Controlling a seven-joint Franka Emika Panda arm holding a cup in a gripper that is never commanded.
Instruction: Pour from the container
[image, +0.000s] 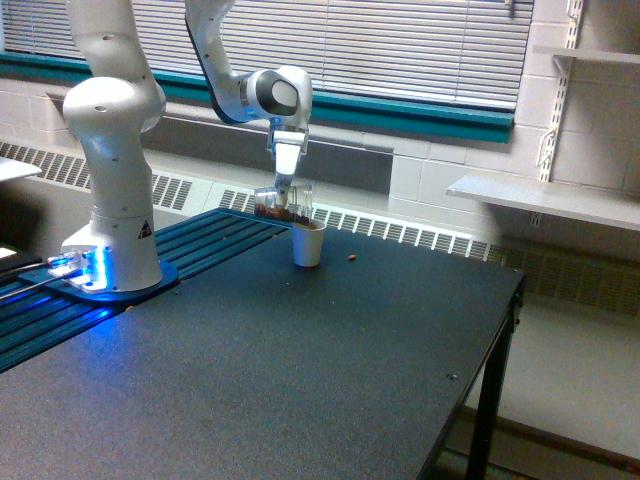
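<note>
I see the clear plastic cup (281, 205) left of the frame's centre, tipped on its side with brown granules lying along its lower wall, its mouth just above the rim of the small white paper cup (307, 243) standing on the dark table (300, 380). The gripper (284, 186) comes down from above and is clamped on the clear plastic cup. One brown bit (352, 258) lies on the table just right of the paper cup, and the arm's white base (110, 200) stands at the left of the frame.
</note>
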